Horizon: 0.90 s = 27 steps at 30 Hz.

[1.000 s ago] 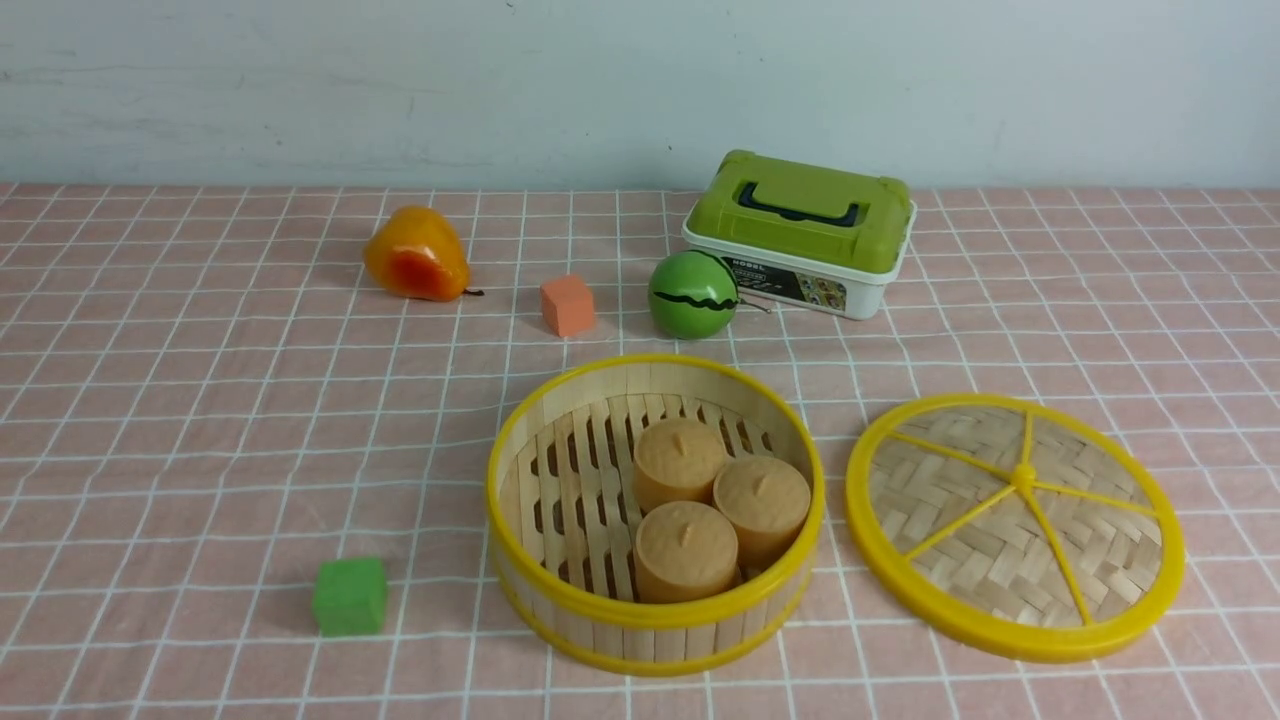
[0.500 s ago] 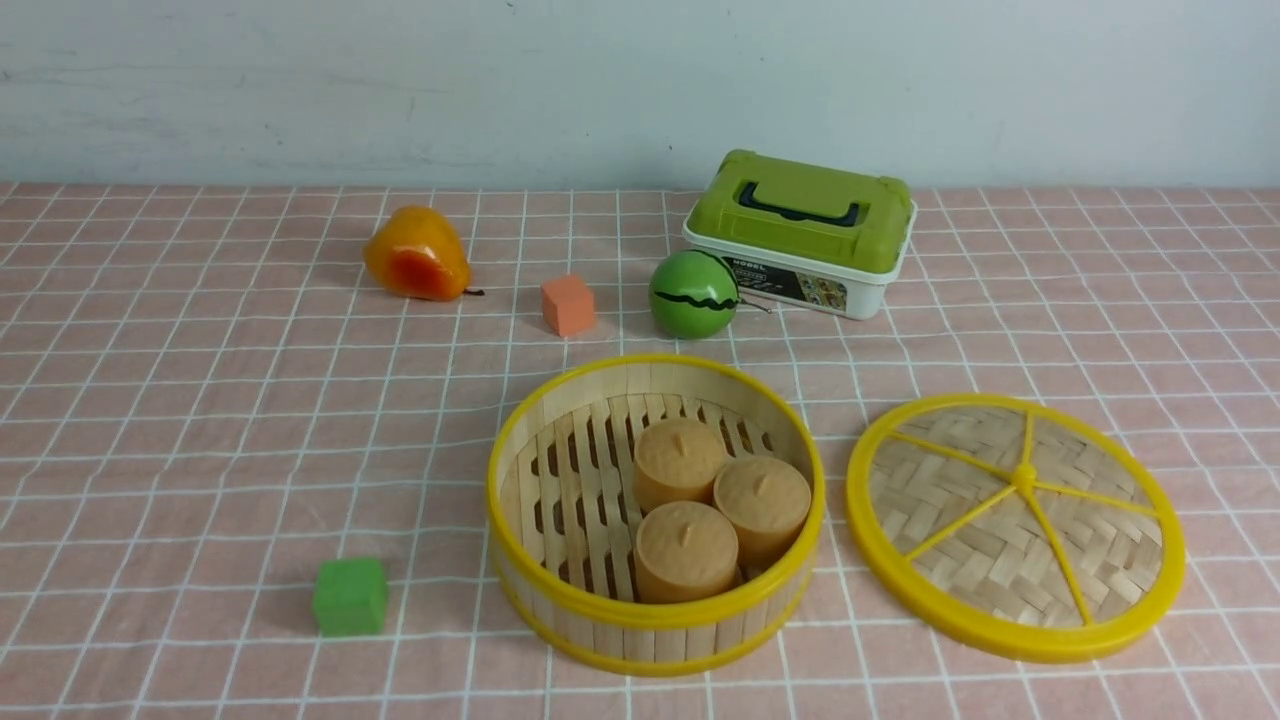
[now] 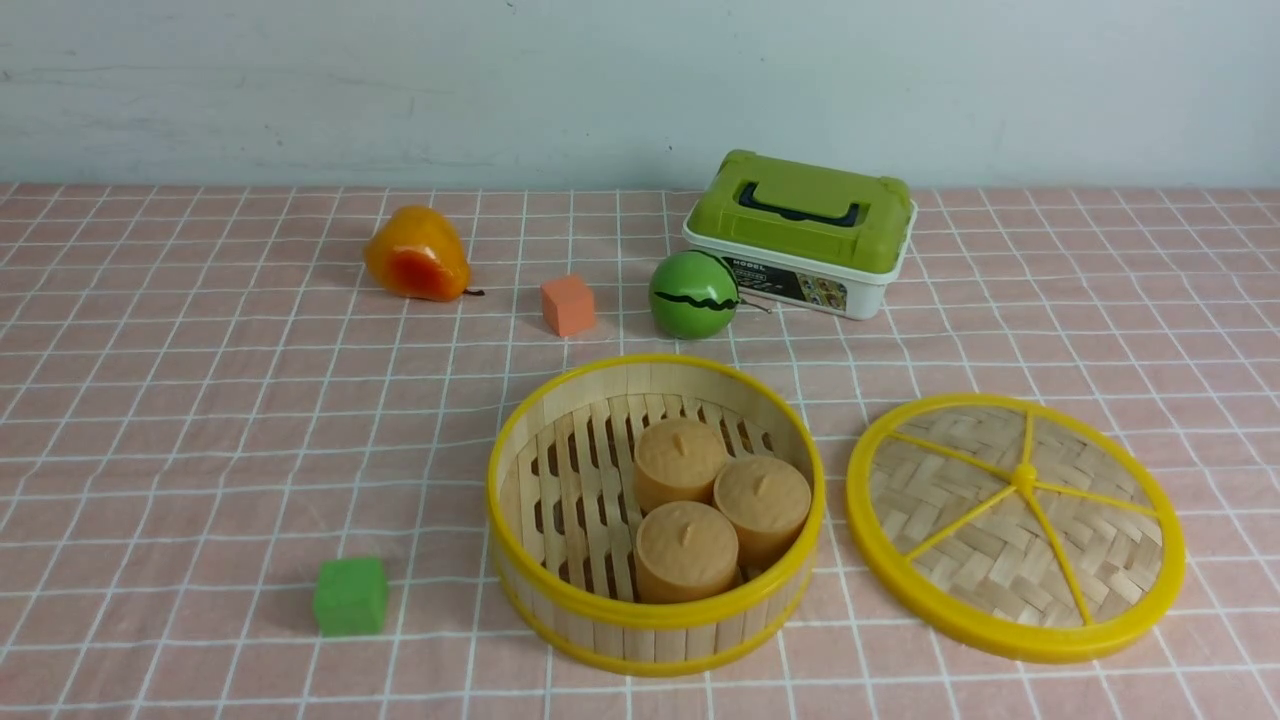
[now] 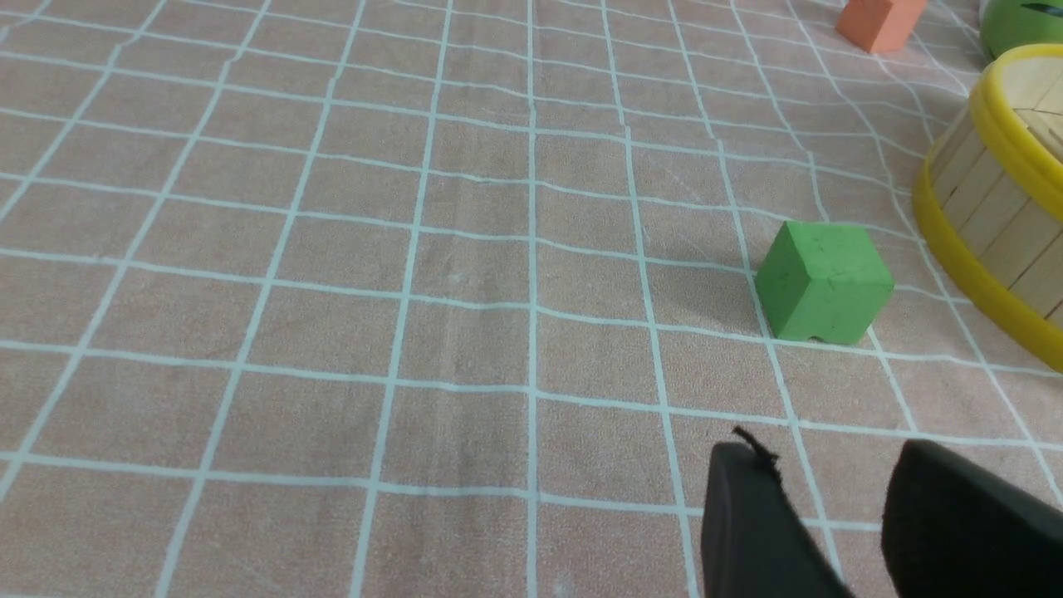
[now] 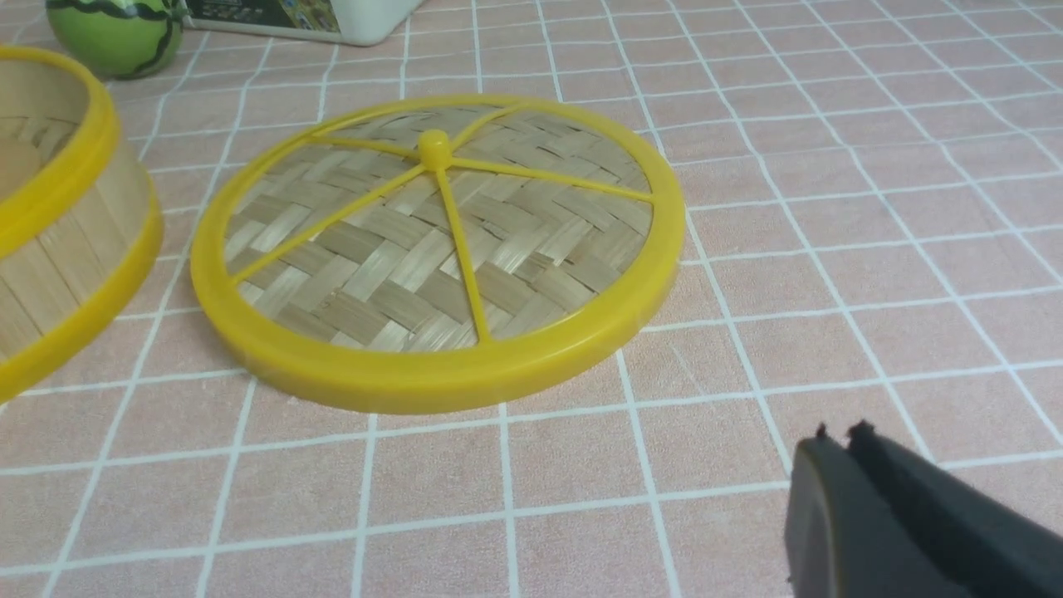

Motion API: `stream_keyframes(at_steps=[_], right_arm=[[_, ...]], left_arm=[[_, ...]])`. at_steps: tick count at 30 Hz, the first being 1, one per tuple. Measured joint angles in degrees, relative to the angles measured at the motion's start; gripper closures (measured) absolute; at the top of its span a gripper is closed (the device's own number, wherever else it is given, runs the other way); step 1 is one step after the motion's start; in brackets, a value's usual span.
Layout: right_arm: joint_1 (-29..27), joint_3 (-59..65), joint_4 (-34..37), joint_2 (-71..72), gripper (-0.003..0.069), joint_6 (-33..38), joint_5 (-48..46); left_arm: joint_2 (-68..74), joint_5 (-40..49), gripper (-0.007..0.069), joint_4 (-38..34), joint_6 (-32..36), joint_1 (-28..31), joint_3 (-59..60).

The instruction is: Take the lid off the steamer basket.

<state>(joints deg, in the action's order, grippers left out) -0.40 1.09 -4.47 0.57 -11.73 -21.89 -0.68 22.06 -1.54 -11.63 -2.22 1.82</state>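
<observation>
The steamer basket [image 3: 655, 515] stands uncovered at the front middle of the table, with three tan buns [image 3: 720, 505] inside. Its wall also shows in the left wrist view [image 4: 992, 199] and the right wrist view [image 5: 58, 224]. The lid [image 3: 1015, 525] lies flat on the cloth to the basket's right, knob up, and shows in the right wrist view [image 5: 440, 249]. My left gripper [image 4: 826, 465] is open and empty above bare cloth, near a green cube. My right gripper [image 5: 839, 440] is shut and empty, short of the lid's near rim. Neither gripper shows in the front view.
A green cube [image 3: 350, 596] sits left of the basket, also in the left wrist view [image 4: 822, 282]. At the back stand a pear [image 3: 415, 255], an orange cube [image 3: 567, 304], a green melon ball [image 3: 692, 294] and a white box with green lid [image 3: 800, 232].
</observation>
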Motion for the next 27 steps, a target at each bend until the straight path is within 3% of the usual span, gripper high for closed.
stream_keyframes(at_steps=[27], right_arm=[[-0.1,0.0,0.1,0.0,0.0625,0.0,-0.1]], left_arm=[[0.0,0.0,0.0386,0.0,0.0,0.0,0.0]])
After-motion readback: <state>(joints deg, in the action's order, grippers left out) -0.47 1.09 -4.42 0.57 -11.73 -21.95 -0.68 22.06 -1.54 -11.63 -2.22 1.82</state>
